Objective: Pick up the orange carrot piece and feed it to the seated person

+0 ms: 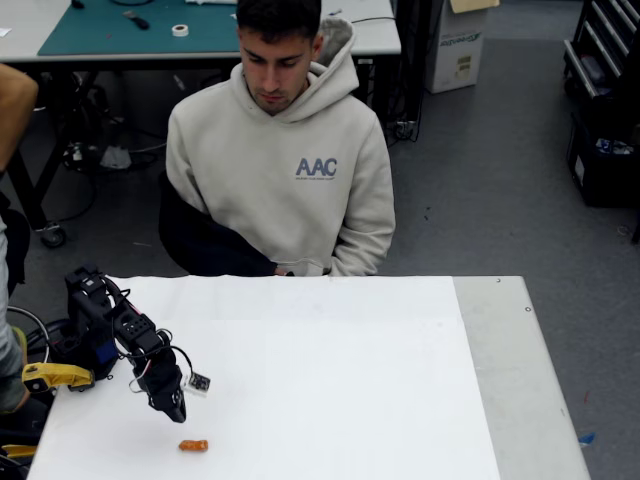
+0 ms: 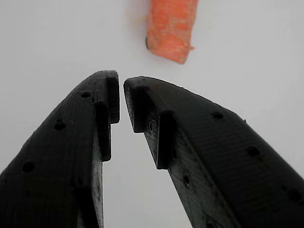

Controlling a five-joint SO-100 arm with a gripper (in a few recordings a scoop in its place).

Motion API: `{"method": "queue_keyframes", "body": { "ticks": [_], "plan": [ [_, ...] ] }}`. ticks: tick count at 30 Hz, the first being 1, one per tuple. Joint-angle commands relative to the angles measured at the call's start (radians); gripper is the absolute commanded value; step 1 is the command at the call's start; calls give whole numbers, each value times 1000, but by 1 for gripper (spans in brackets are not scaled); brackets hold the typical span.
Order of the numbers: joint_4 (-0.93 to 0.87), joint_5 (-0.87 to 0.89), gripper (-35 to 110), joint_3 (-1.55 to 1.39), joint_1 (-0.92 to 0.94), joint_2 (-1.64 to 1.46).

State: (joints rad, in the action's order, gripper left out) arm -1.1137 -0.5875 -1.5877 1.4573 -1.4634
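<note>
The orange carrot piece (image 1: 193, 445) lay flat on the white table (image 1: 330, 380), down near the table's front edge and toward its left side in the fixed view, with nothing touching it. In the wrist view the carrot piece (image 2: 172, 29) showed as a rough orange chunk running up out of the top edge, its cut end just beyond the fingertips and a little to their right.

Right there above it, the gripper (image 1: 176, 410) hung just up and left of the carrot, tips pointed down at the table, close but apart from the chunk. The wrist view had the gripper (image 2: 121, 95) nearly closed: the two black fingers (image 2: 61, 156) stood with only a thin slit between their tips and nothing pinched in it. White surface showed through the gap.

Back from the carrot, the black arm (image 1: 105, 325) rose from the table's left edge, with a yellow clamp piece (image 1: 55, 376) just beside its base. The small wrist camera (image 1: 198, 382) sat on its mount just right of the gripper, above the carrot.

Far across the table from the carrot, the seated person (image 1: 285, 170) sat behind the rear edge in a light hoodie with blue "AAC" lettering, head tipped down toward the table. Behind the seated person stood a workbench with a green mat (image 1: 130, 30).
</note>
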Motion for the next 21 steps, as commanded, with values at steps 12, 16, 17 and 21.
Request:
{"method": "queue_keyframes", "body": {
  "ticks": [12, 16, 17, 21],
  "plan": [
    [9, -8, -2, 153, 26, 87],
    [18, -17, -2, 169, 21, 86],
    [32, -17, -1, 169, 15, 86],
    [110, -14, 5, 155, 8, 86]
  ]
}}
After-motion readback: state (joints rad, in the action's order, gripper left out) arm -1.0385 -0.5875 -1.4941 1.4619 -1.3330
